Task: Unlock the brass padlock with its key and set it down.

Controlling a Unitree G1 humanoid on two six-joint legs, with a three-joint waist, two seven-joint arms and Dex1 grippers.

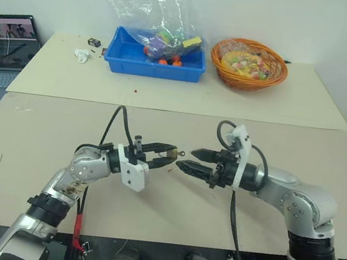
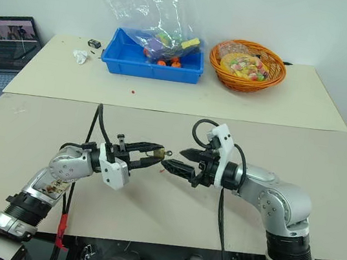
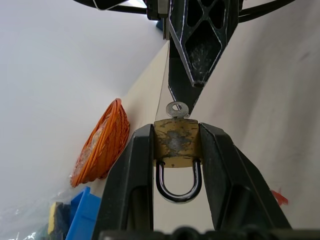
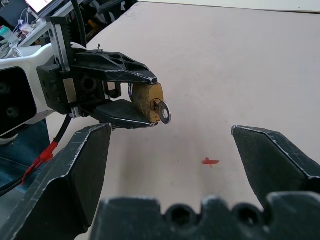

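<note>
Counted in scene:
- One small yellowish-brass padlock (image 3: 174, 145) with thin silvery wire shackle.
- One tiny silvery metal key (image 3: 176, 109) with ring-shaped head.
- Two black two-finger grippers: left gripper (image 1: 171, 155), right gripper (image 1: 182, 158).
- One blue rectangular plastic bin (image 1: 154, 62).
- One clear crinkled plastic bag (image 1: 149, 5).
- One orange woven round basket (image 1: 249, 64).
- One open laptop (image 1: 2, 52).
- Two beige table tops: near one (image 1: 40, 149), far one (image 1: 282, 104).
- Small red specks on tables: two visible, one on far top (image 1: 135, 90), one on near top (image 4: 210, 161).

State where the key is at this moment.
The key sticks out of the brass padlock, which the left gripper holds above the table's middle, facing the open right gripper.
</note>
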